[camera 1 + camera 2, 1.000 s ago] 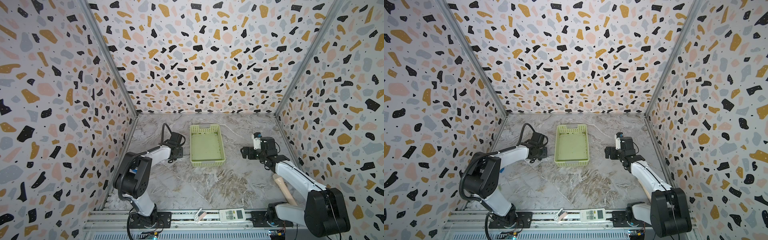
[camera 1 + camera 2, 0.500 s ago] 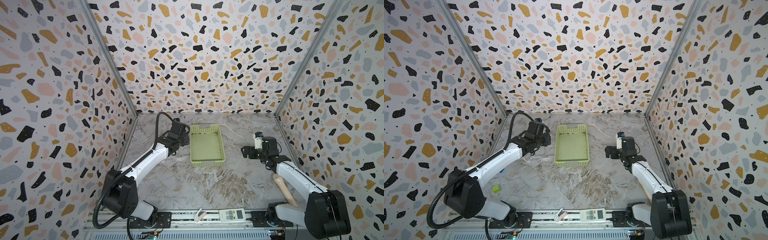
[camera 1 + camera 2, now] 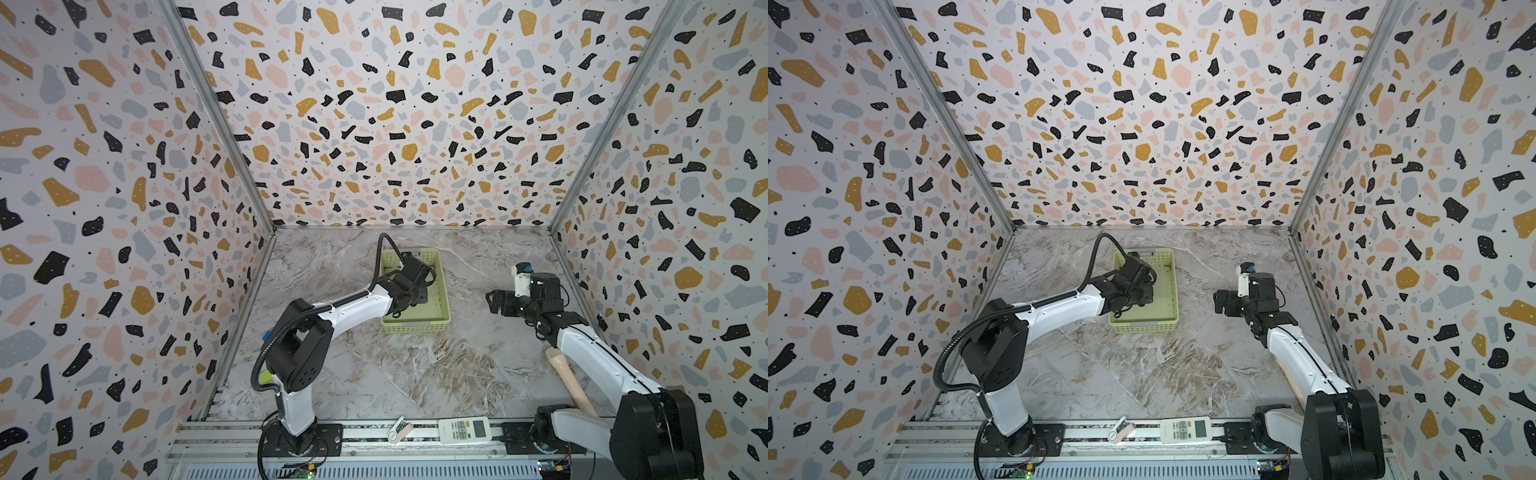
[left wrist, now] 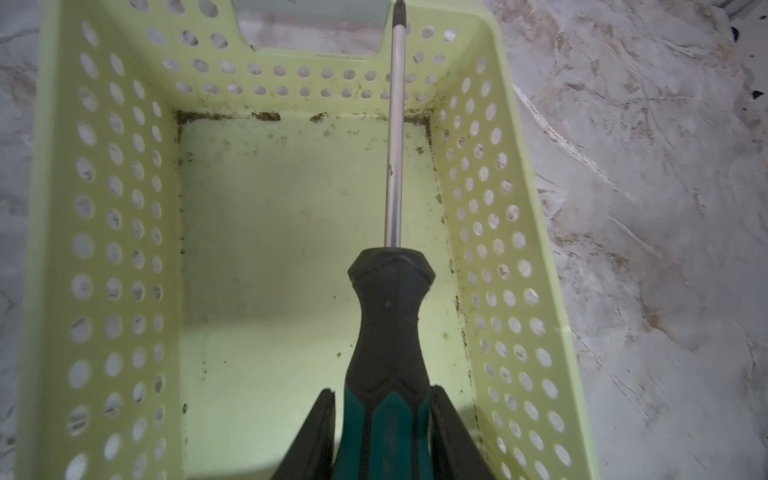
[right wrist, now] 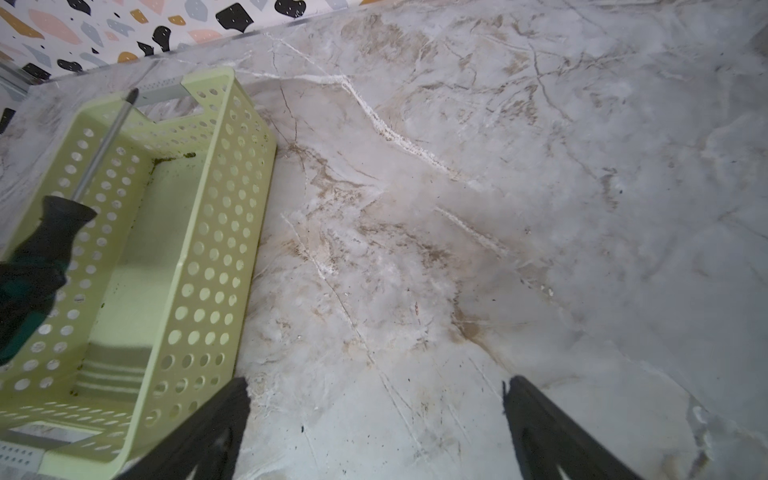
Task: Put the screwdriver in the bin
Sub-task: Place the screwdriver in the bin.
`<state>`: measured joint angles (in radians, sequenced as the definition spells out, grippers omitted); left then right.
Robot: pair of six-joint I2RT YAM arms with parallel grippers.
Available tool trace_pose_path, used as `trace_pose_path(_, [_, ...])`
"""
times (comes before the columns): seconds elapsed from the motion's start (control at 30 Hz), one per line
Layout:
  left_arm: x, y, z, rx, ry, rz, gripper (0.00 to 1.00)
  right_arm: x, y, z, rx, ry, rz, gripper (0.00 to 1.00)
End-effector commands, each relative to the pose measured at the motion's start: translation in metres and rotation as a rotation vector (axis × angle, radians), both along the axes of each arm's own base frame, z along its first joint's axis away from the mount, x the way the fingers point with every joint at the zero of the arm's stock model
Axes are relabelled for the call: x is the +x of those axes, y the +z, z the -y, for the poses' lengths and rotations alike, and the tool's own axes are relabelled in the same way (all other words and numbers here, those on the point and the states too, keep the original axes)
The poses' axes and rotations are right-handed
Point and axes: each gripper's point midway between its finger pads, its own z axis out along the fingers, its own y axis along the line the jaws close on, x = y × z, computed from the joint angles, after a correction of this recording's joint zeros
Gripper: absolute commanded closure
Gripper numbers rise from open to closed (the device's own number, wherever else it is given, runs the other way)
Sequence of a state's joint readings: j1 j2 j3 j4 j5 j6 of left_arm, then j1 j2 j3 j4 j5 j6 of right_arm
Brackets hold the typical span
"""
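Note:
The screwdriver (image 4: 388, 316), with a dark green and black handle and a thin metal shaft, hangs over the bin's inside, its tip reaching past the far wall's handle notch. My left gripper (image 4: 382, 390) is shut on its handle and hovers above the bin in both top views (image 3: 415, 270) (image 3: 1136, 266). The bin (image 3: 415, 327) (image 3: 1144, 326) (image 4: 112, 249) is a pale yellow-green perforated basket with nothing lying on its floor. The right wrist view shows the screwdriver (image 5: 54, 232) over the bin (image 5: 208, 257). My right gripper (image 3: 494, 301) (image 5: 376, 386) stands open over bare table, right of the bin.
A tan wooden handle (image 3: 569, 382) lies beside the right arm. A white remote (image 3: 464, 430) and a small gauge-like item (image 3: 400, 430) rest on the front rail. A small yellow-green object (image 3: 266, 376) sits behind the left arm. Patterned walls enclose three sides.
My left arm has swung right from beside the bin's left wall to over the bin, carrying the screwdriver. The right arm has stayed put.

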<state>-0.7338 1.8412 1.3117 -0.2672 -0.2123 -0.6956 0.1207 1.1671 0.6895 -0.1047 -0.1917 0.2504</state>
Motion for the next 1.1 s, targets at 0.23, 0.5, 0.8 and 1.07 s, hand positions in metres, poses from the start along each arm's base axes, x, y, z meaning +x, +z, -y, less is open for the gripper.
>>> trace_pose_path(0.23, [0.021,-0.006,0.0,0.004,0.059,0.058,0.73,-0.002,0.007,0.006,0.02,-0.012,0.016,0.02])
trace_pose_path(0.5, [0.021,-0.026,0.001,0.022,0.047,0.036,0.69,-0.004,0.004,0.007,0.027,-0.011,0.007,0.02])
trace_pose_path(0.8, [0.021,-0.041,0.002,0.039,0.041,0.016,0.52,-0.006,0.002,0.009,0.023,-0.016,0.002,0.02])
trace_pose_path(1.07, [0.023,-0.038,0.005,0.034,0.033,0.019,0.48,-0.005,0.003,0.01,0.02,-0.017,0.005,0.02])
